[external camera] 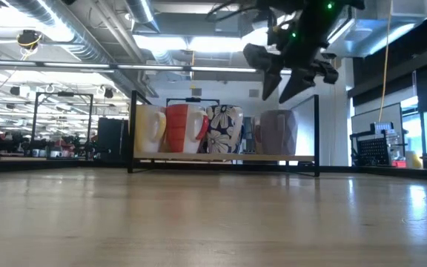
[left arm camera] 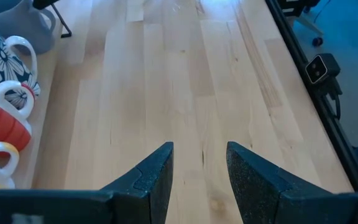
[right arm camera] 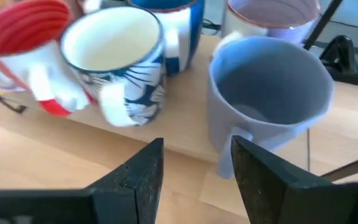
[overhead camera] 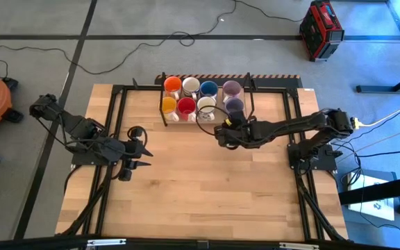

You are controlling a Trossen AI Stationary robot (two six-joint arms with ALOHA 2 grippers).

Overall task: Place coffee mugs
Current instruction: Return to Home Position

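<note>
Hovering just to the six-o'clock side of the black-framed shelf with a wooden board (external camera: 224, 157), the right gripper (overhead camera: 221, 129) faces the front-row pale purple glossy mug (overhead camera: 235, 105). Its jaws stand a moderate gap apart and hold nothing. In the low view it hangs above the board, clear of the mugs.

All eight mugs stand upright on the shelf at twelve o'clock on the light wooden plank table (overhead camera: 207, 187), in two rows of four.
- **Back row, from nine toward three:** orange mug (overhead camera: 173, 84), white mug (overhead camera: 191, 85), blue mug (overhead camera: 209, 88), second pale purple mug (overhead camera: 232, 87).
- **Front row, same order:** orange-yellow mug (overhead camera: 169, 104), red mug (overhead camera: 187, 105), white mug with dark blue flowers (overhead camera: 206, 104), then the pale purple one.

The left gripper (overhead camera: 144, 157) waits at nine o'clock over bare wood, with its jaws parted and empty.

On the floor at one o'clock lies a red-and-black box (overhead camera: 321, 28), perhaps a tool case. Any label on it is too small to read.
</note>
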